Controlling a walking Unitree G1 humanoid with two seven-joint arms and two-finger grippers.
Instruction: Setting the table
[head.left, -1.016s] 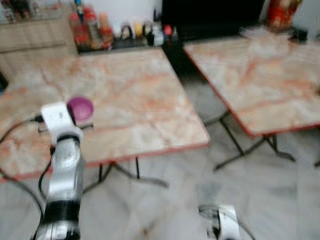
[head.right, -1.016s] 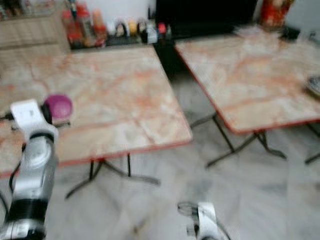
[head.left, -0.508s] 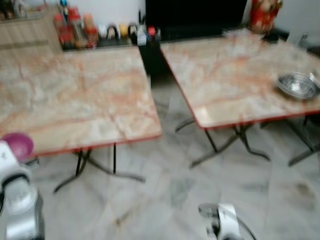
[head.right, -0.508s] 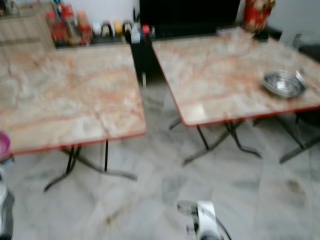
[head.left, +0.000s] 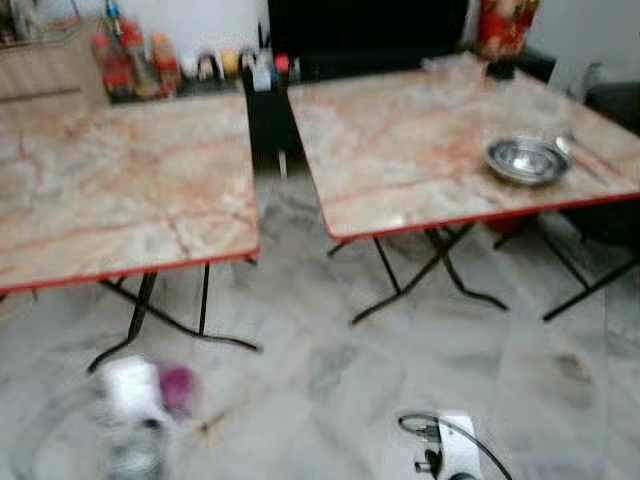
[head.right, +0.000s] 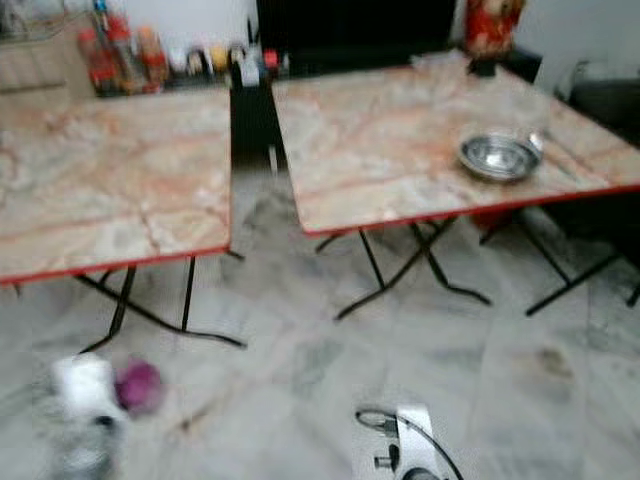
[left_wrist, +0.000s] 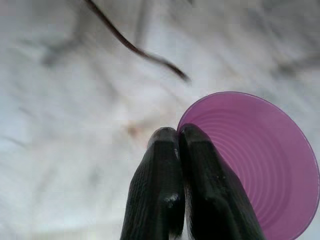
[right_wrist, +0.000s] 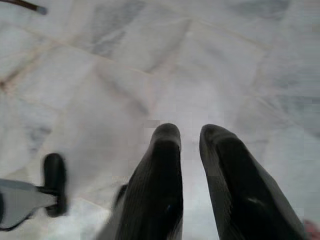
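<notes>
Left gripper (left_wrist: 178, 134) pinches the rim of the purple cup (left_wrist: 255, 160), fingers closed on its near edge; no writing is readable. Right gripper (right_wrist: 190, 137) hangs slightly open.

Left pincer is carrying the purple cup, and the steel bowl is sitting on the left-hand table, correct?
Not quite. The left pincer does hold the purple cup by its rim, but the steel bowl sits on the right-hand table, near the middle of its front edge, as the left eye view shows.
</notes>
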